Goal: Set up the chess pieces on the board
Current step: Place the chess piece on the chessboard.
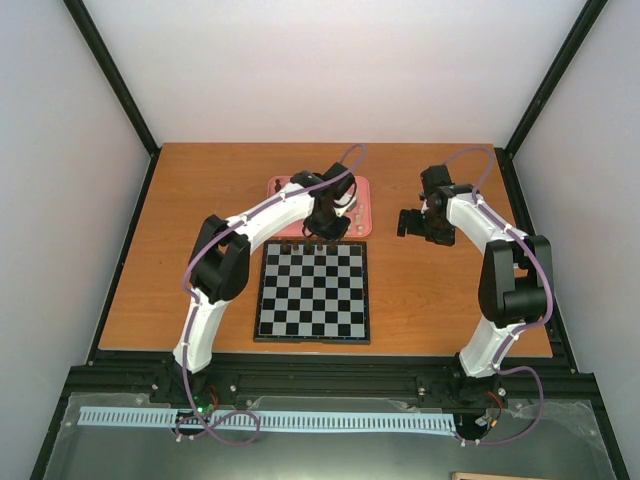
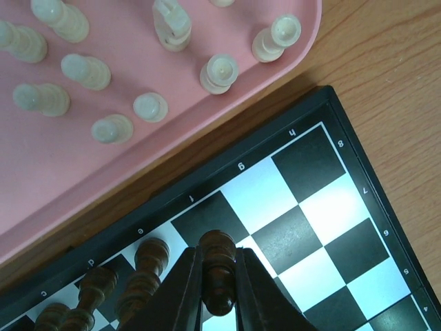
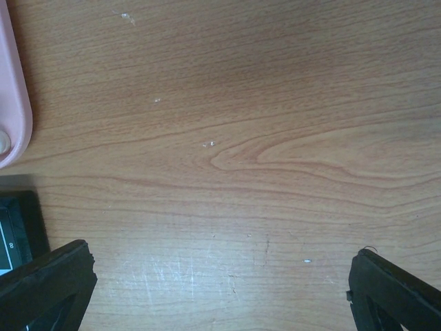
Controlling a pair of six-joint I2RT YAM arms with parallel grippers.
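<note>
The white left arm [image 1: 268,212] reaches over the far edge of the flat square black-and-silver chequered board [image 1: 312,300]. The left jaws are clamped on one dark brown turned wooden chess piece [image 2: 219,286], which stands upright between the two dark fingers [image 2: 180,293], its knobbed head showing just above their tips. The held piece is over the board's far row, beside a black square; whether its base touches the board I cannot tell.

To its left, several more dark brown chess pieces [image 2: 149,256] stand close together along the same far row. Just beyond the board's thin dark border lies the pink rounded rectangular tray [image 2: 83,183], with the pale cream chess pieces [image 2: 85,71] on it, all standing upright.

The right arm [image 1: 492,228] hangs over the bare brown wooden worktop [image 3: 241,138], to the right of the tray and well apart from the board. The right jaws stand wide apart with nothing between them.
</note>
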